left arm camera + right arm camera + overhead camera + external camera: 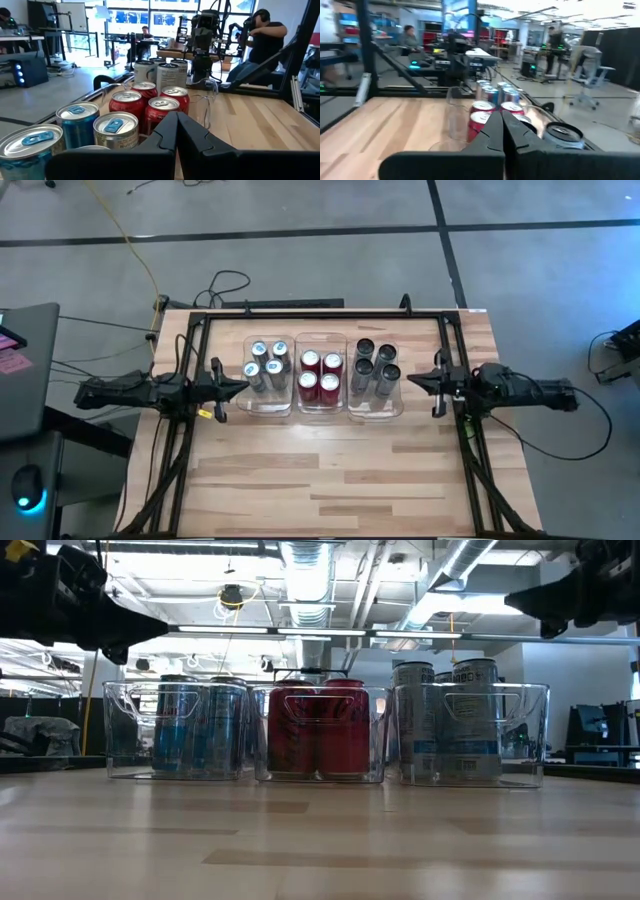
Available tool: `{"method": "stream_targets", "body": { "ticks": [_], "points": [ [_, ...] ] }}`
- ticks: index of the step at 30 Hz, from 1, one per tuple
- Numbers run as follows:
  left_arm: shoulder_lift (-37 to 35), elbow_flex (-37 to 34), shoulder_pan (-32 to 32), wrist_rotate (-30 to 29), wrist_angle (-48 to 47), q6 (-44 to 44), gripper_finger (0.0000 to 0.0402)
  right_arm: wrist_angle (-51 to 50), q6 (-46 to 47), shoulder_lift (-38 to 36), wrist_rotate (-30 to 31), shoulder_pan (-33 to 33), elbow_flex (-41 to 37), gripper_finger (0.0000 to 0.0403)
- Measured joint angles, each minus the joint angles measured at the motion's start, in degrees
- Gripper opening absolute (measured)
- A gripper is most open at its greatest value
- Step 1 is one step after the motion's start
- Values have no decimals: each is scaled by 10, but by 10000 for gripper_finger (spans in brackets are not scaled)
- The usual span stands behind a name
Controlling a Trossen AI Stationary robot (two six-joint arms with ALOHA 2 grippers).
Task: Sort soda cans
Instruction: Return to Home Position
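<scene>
Sorting looks finished: silver-blue metal cans, red cans and dark grey cans fill separate clear plastic bins, with the left gripper and right gripper alongside, both pinched closed and empty.

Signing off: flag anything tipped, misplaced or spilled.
Nothing stands out. Three clear plastic bins sit side by side, each holding one colour upright: silver-blue metal cans, red cans, dark grey cans. Left gripper and right gripper flank them, shut.

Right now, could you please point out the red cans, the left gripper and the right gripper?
red cans [309, 361]: high view, lid of one can.
left gripper [176, 119]: left wrist view, shut fingertips.
right gripper [501, 115]: right wrist view, shut fingertips.
</scene>
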Motion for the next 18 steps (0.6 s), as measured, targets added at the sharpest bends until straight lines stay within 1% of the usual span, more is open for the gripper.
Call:
{"method": "stream_targets", "body": {
  "ticks": [5, 9, 18],
  "points": [
    [0, 0, 0, 1, -9, 0, 0, -14, 6, -13, -46, 0, -1, 4],
    [0, 0, 0, 1, -17, 0, 0, -37, 10, -15, -46, -2, 0, 2],
    [0, 0, 0, 1, -19, 7, 0, -33, 23, -15, -46, -16, -1, 1]
  ]
}}
